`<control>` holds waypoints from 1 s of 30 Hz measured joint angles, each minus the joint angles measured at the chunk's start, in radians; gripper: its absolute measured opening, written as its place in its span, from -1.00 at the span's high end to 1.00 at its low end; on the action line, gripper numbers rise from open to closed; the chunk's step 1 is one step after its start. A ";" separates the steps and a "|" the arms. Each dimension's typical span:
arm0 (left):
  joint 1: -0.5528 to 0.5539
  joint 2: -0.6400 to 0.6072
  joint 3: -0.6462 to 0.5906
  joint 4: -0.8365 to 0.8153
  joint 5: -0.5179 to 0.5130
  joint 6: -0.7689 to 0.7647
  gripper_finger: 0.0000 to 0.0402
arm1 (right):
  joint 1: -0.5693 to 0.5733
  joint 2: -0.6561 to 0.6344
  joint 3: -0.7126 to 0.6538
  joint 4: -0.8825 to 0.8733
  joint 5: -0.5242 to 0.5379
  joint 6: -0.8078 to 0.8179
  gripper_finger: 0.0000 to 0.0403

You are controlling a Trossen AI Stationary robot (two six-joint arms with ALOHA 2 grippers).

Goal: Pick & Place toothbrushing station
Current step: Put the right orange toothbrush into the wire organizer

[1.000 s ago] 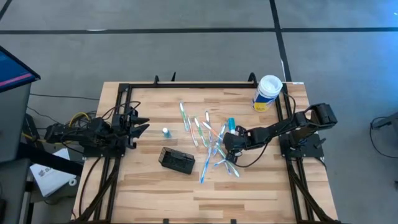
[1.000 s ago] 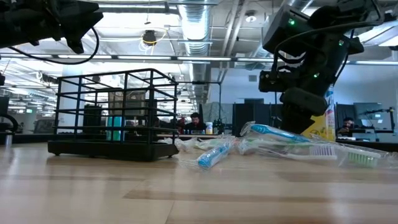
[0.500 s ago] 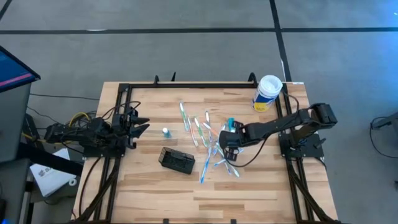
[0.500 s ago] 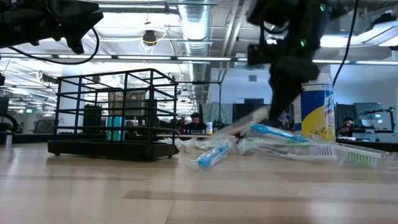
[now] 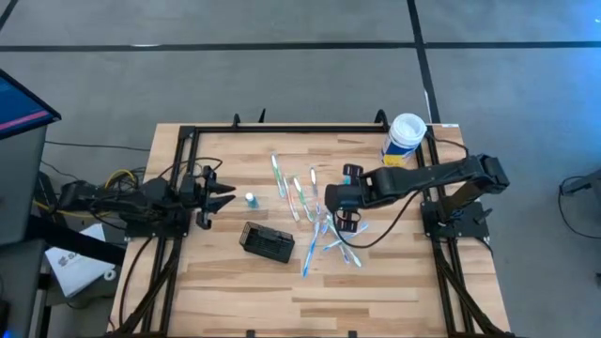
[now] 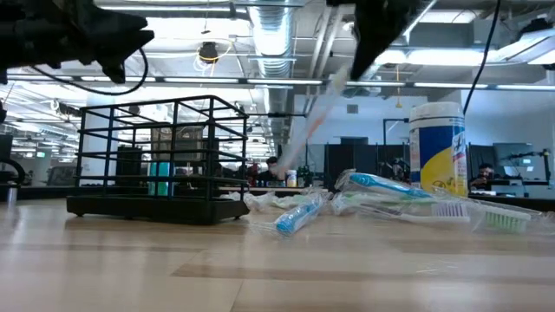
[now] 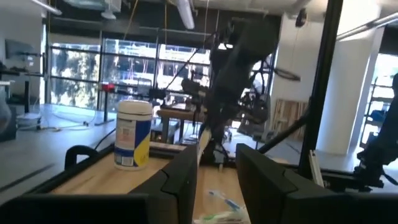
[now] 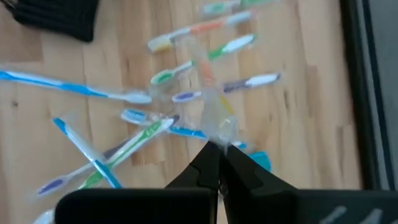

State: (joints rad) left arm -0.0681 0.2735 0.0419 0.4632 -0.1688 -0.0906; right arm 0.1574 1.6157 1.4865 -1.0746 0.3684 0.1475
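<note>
The toothbrushing station is a black, low, wire-walled box (image 5: 267, 242) standing on the table left of a pile of wrapped toothbrushes (image 5: 319, 230). It also shows in the low view (image 6: 156, 160). My right gripper (image 5: 332, 200) is above the pile, shut on one clear-wrapped toothbrush (image 6: 305, 126). My left gripper (image 5: 225, 192) is open and empty over the table's left part, pointing toward the pile. My right gripper pinches one end of the clear-wrapped toothbrush (image 8: 216, 138) between its two fingertips, coming from above and pointing down. The toothbrush (image 6: 299, 139) hangs tilted below the fingers, lifted clear of the pile and the table.
A white-lidded yellow-and-white canister (image 5: 404, 139) stands at the far right corner. A small white-capped blue item (image 5: 251, 199) stands between my left gripper and the pile. A black frame rail (image 5: 282, 129) runs along the table's far edge and sides.
My right gripper has gone up and toward the table's left with one wrapped toothbrush, which has been lifted out of the pile and now hangs tilted. My left gripper has gone a little toward the table's right.
</note>
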 joint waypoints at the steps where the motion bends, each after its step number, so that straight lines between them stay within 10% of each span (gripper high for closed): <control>1: 0.000 0.033 0.017 0.006 0.000 0.000 0.47 | 0.000 0.000 0.022 -0.008 0.001 -0.011 1.00; 30: 0.004 1.097 0.717 0.016 0.027 0.112 0.16 | 0.092 0.008 0.234 -0.088 -0.001 -0.069 1.00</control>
State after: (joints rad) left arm -0.0643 1.3707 0.7585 0.4793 -0.1420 0.0216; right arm 0.2495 1.6241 1.7208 -1.1629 0.3676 0.0783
